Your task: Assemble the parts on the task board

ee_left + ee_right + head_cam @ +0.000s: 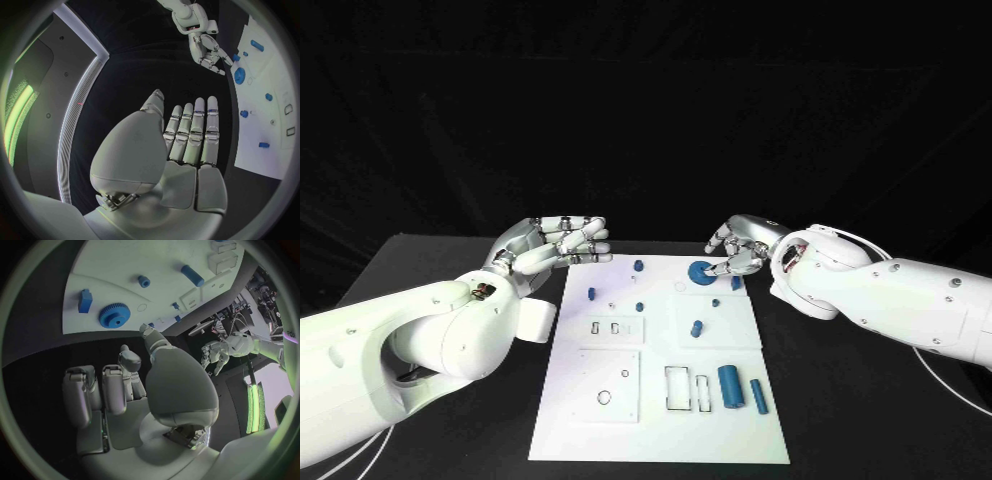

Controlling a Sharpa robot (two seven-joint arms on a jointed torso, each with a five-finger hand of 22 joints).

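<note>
Now we see left hand (557,243) empty, fingers straight, beside task board (661,420); right hand (737,252) unladen, fingers loosely spread, near blue gear (702,270).

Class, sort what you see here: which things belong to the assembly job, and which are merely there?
Belongs to the job:
task board
blue gear
two blue cylinders
small blue pieces
left hand
right hand

Merely there:
black table
white cable

The surroundings were dark; the white task board (661,400) was brightly lit from above, slightly glaring; wrist views bent straight edges strongly; green light strips glowed at their rims.
</note>
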